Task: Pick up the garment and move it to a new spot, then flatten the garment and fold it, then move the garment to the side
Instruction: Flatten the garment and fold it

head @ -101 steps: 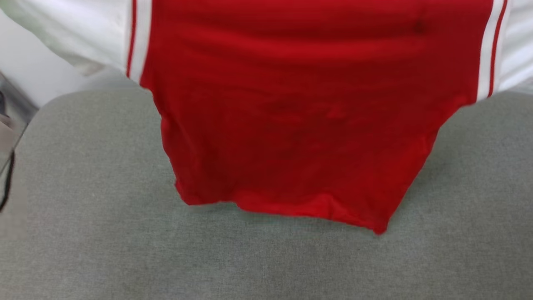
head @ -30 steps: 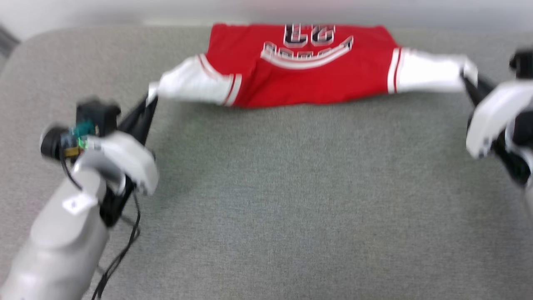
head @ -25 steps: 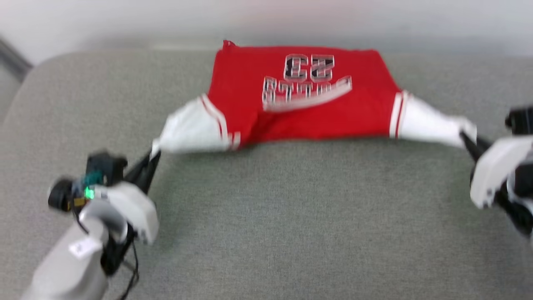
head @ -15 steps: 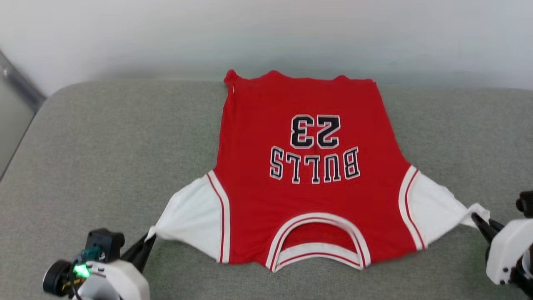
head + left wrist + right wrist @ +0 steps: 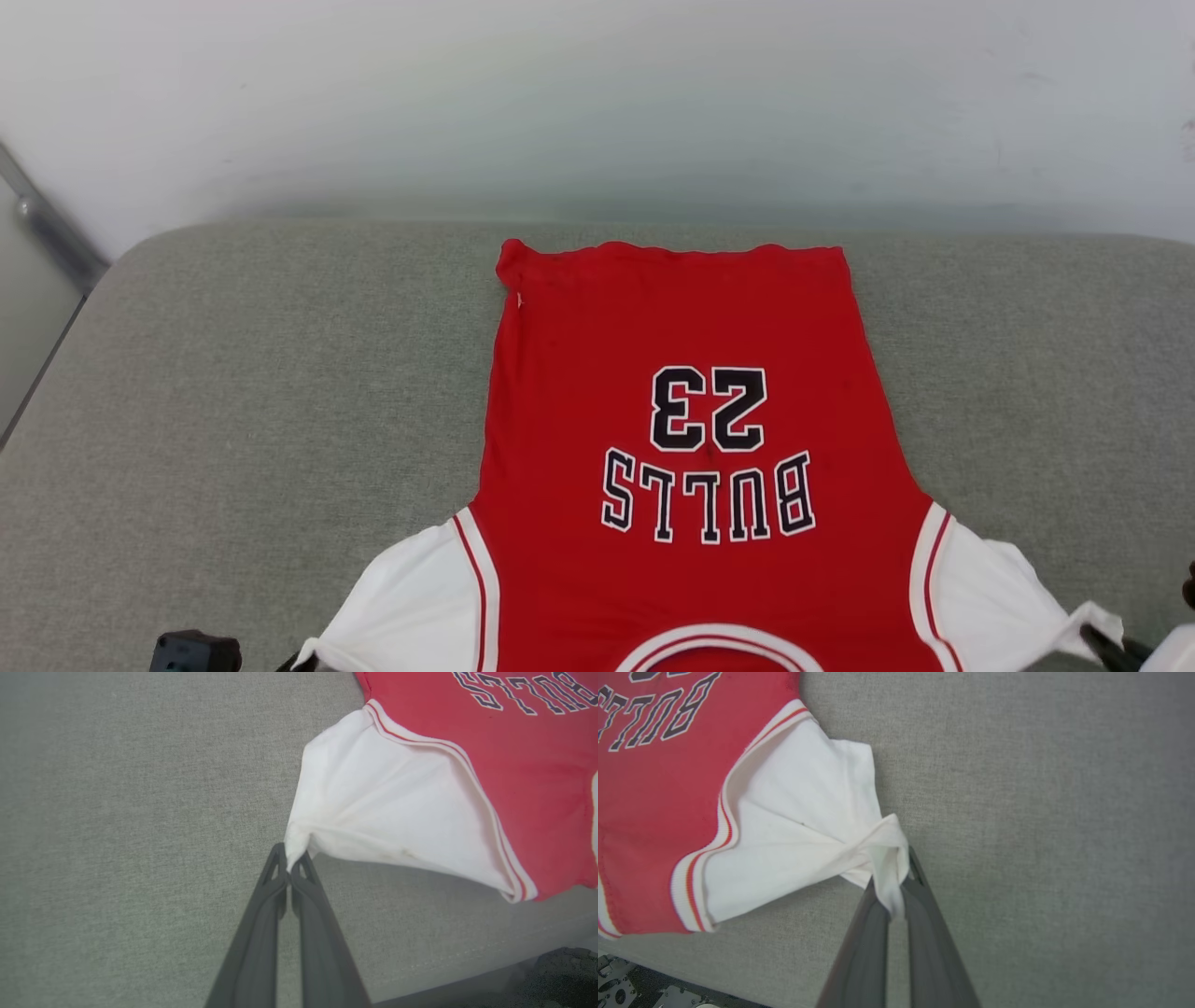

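The garment, a red jersey with upside-down "BULLS" and "23" print, lies spread flat on the grey cushion, hem toward the wall. Its white side panels fan out at the near corners. In the left wrist view my left gripper is shut on the tip of one white panel. In the right wrist view my right gripper is shut on the bunched tip of the other white panel. In the head view, the right gripper's dark finger shows at the lower right edge.
A pale wall rises behind the cushion. A metal rail runs down the left side. The cushion's front edge lies close below the jersey's near side in both wrist views.
The jersey went from hanging in the air to lying flat on the cushion, drawn toward me. The head view has tilted up, so both grippers have slid to the bottom edge.
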Controlling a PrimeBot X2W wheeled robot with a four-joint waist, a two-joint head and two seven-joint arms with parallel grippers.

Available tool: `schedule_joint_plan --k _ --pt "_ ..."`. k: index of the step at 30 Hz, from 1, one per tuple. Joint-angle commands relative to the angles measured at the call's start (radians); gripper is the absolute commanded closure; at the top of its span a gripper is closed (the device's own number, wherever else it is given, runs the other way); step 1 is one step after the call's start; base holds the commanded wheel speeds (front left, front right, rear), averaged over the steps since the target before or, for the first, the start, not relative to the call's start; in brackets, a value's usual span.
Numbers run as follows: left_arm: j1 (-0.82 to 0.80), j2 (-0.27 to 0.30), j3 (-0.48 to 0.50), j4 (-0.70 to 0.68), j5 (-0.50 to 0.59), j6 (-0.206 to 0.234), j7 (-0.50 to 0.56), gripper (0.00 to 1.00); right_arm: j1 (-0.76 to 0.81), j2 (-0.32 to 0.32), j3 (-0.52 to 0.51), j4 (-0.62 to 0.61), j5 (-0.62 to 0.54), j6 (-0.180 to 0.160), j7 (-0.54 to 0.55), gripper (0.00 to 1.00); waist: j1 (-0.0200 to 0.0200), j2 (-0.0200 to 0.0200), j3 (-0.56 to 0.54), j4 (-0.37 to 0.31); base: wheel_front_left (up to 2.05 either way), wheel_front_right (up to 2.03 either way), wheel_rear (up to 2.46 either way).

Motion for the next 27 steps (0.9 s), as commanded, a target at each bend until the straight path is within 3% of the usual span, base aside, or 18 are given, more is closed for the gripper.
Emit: schedule_joint_plan --k 1,13,14,15,21,27 --pt "0.019 0.015 0.008 -0.01 -0.008 0.009 0.008 1.0 0.035 -0.002 -0.014 -0.017 -0.001 -0.002 0.02 1.0 0.0001 0.0 0.002 -0.001 0.0 0.0 0.0" --pt "0.014 -0.005 -0.05 -0.067 0.015 -0.021 0.025 1.0 0.1 0.039 -0.087 -0.099 -0.02 -0.002 0.138 1.0 0.0001 0.0 0.031 0.005 0.0 0.0 0.0" --pt "0.006 -0.01 -0.055 -0.069 0.017 -0.026 0.024 1.0 0.095 0.043 -0.108 -0.096 -0.027 -0.002 0.147 0.57 0.0001 0.0 0.034 0.01 0.0 0.0 0.0" --pt "0.003 -0.014 -0.059 -0.069 0.02 -0.028 0.024 1.0 0.09 0.049 -0.118 -0.1 -0.029 -0.002 0.161 0.0 0.0001 0.0 0.038 0.014 0.0 0.0 0.0" --pt "-0.037 -0.037 -0.071 -0.112 0.029 -0.038 0.019 1.0 0.036 0.048 -0.18 -0.217 0.0 -0.001 0.254 0.0 0.0001 0.0 0.095 0.059 0.0 0.0 0.0" --pt "-0.097 -0.032 -0.09 -0.198 0.073 -0.049 0.037 1.0 -0.105 0.03 -0.246 -0.382 0.004 -0.001 0.44 0.0 0.0001 0.0 0.213 0.133 0.0 0.0 0.0"
